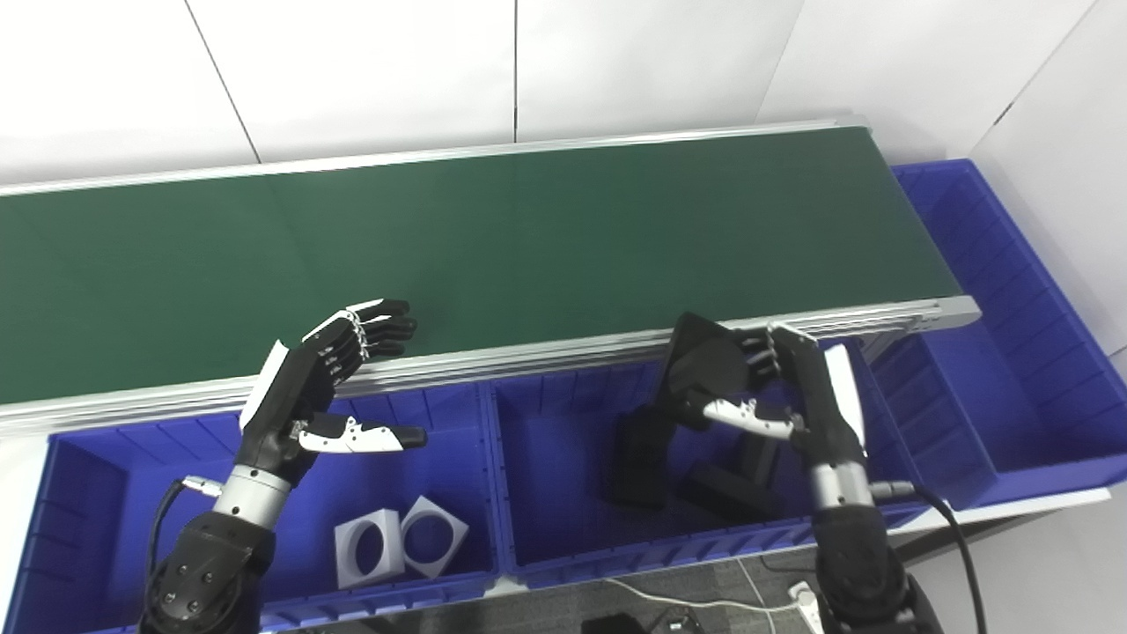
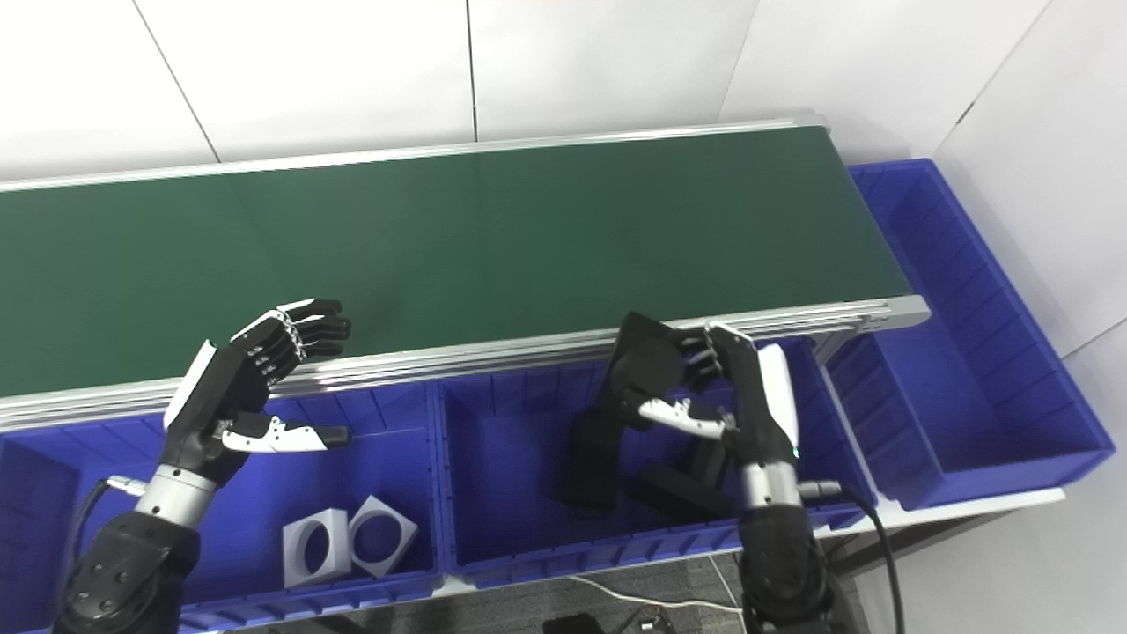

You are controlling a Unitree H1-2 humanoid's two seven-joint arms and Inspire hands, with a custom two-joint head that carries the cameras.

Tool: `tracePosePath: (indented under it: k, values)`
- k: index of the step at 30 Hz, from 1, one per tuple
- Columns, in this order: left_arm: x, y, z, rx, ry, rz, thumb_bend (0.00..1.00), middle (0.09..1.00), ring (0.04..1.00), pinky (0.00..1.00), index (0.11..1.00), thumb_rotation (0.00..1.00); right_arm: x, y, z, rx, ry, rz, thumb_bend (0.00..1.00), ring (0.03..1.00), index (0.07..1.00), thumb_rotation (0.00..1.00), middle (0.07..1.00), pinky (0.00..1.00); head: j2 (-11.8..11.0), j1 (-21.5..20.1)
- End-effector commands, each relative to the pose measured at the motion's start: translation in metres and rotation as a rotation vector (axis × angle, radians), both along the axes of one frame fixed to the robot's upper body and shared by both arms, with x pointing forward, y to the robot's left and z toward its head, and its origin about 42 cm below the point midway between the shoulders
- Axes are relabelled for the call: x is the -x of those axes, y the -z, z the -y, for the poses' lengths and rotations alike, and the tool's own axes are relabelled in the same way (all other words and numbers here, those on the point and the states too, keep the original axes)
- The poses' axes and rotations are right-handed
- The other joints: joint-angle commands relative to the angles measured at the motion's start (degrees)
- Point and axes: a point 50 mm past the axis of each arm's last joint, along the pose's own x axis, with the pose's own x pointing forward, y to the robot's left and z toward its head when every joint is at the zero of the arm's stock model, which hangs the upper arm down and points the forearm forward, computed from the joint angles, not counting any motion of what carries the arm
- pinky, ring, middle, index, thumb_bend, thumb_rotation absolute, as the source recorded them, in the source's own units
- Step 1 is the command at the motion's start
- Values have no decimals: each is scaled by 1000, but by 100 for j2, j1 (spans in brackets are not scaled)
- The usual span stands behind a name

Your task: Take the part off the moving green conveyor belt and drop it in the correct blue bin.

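Note:
My right hand (image 1: 775,387) is shut on a black part (image 1: 704,365) and holds it above the middle blue bin (image 1: 546,537), just in front of the conveyor's near rail. Several other black parts (image 1: 638,462) lie in that bin below. My left hand (image 1: 326,379) is open and empty, fingers spread, over the left blue bin (image 1: 88,493) at the belt's near edge. The green conveyor belt (image 1: 493,238) has no part on it in view.
Two white square parts with round holes (image 1: 401,541) lie in the left bin. A long blue bin (image 1: 1012,352) stands at the belt's right end. Cables run on the floor below the bins (image 1: 704,603).

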Motion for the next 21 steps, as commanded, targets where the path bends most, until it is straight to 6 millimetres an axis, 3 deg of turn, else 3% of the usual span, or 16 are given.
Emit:
tracePosePath:
  k: [1,13,21]
  values:
    - [-6,-13,-1,8,12,52,1000,727,741,716,749,66,1,-6,7,17,2,-3,515,392,536,0,471,314,-8,8]
    - [-8,-13,-2,-5,9,54,1000,735,745,713,753,79,15,-22,8,23,-42,8,513,389,543,0,467,309,-40,-45]
    - [-9,-12,-2,8,11,55,1000,728,742,715,750,69,19,-22,9,31,-39,-12,514,389,541,0,467,307,-42,-43]
